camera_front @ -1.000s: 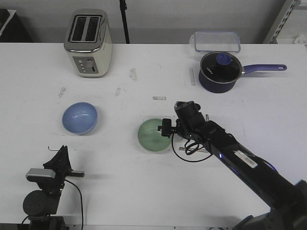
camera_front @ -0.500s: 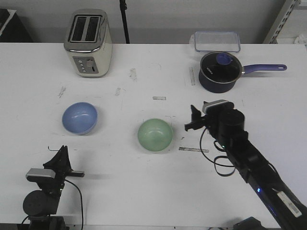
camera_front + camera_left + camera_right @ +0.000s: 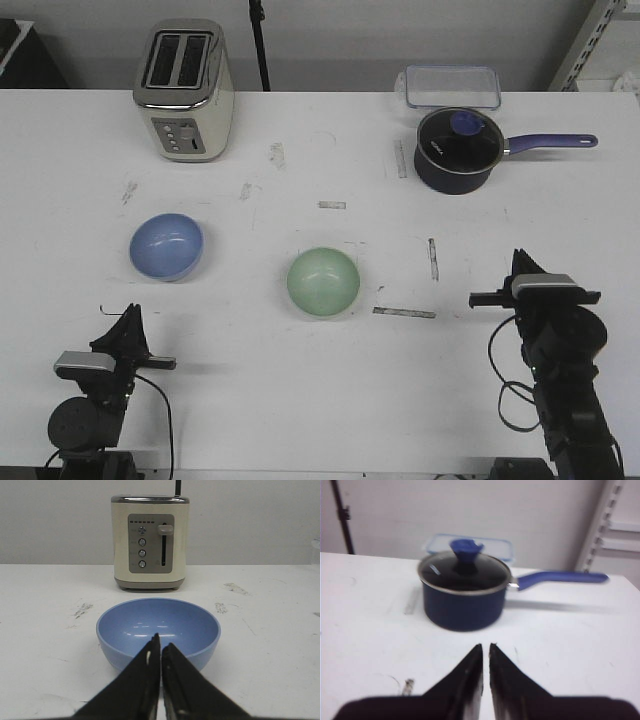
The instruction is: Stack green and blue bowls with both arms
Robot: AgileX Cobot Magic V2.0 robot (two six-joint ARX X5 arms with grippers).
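The right arm (image 3: 560, 400) has been withdrawn from the green bowl (image 3: 323, 282) to the table's (image 3: 300, 400) 4 o'clock corner. The bowl is left at centre, unlifted. The blue bowl (image 3: 166, 246) lies well apart at 9 o'clock, so stacking is judged not yet begun. The right gripper (image 3: 485, 652) is clenched on nothing, facing the saucepan (image 3: 464, 597). The left gripper (image 3: 160, 645) is likewise clenched, empty, near the blue bowl.

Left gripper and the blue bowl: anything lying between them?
Nothing. In the left wrist view only bare white table separates the left gripper from the blue bowl; the jaws are closed.
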